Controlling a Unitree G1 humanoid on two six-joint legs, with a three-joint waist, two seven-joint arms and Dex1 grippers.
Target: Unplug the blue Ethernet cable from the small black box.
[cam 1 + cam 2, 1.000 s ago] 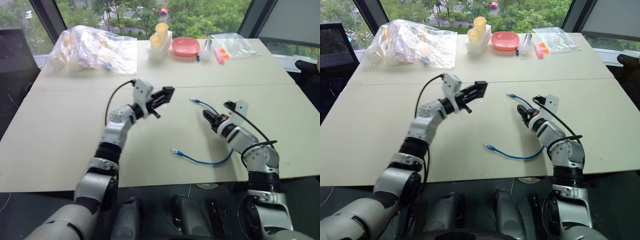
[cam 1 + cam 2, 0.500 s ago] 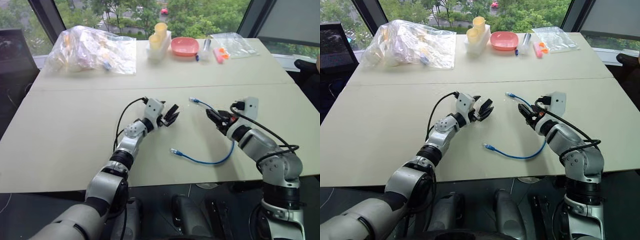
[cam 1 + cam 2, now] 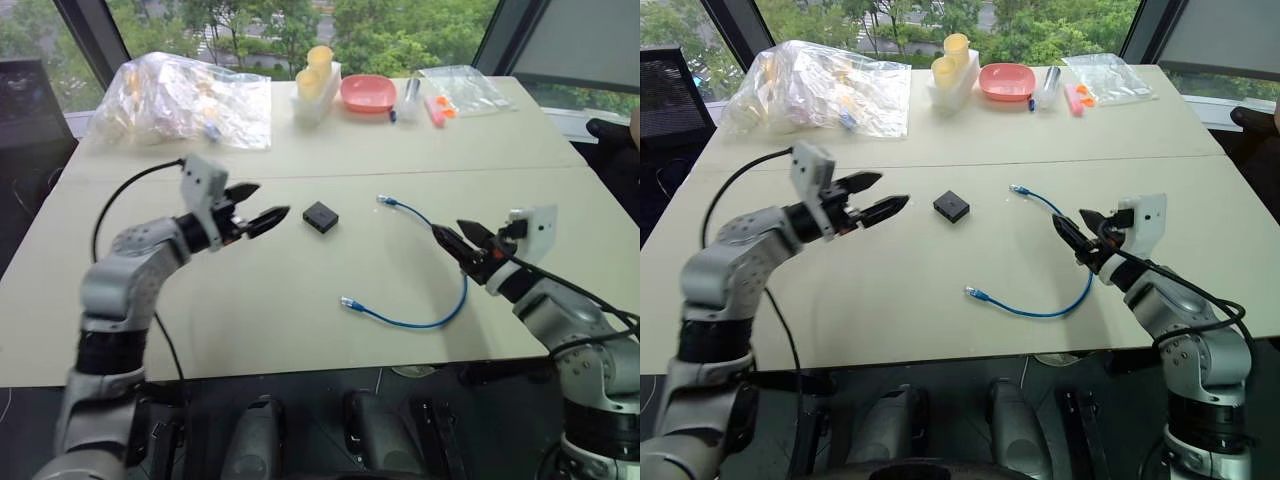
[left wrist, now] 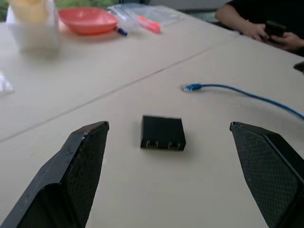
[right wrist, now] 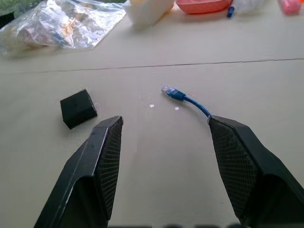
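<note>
Two pincers: both are open and hold nothing.
Left pincer (image 3: 262, 205): its two black fingers are spread wide and point at the small black box, which lies near, apart from them.
Right pincer (image 3: 455, 237): its fingers are apart too, just beside the cord, not touching it.
Small black box (image 3: 320, 216): flat, dull black and square, lying alone near the middle of the counter (image 3: 300, 290).
Blue Ethernet cable (image 3: 440, 290): a thin bright blue cord, bent in a loose curve at about 4 o'clock from the box. Both plug ends lie free on the counter, so it is out of the box.
Left wrist view: shows a row of small ports in the box's side, and a person's hands holding a dark thing at the far edge.
Far end of counter: a crinkly clear bag (image 3: 185, 98), pale yellow cups (image 3: 318, 68) and a pink bowl (image 3: 370, 93).
</note>
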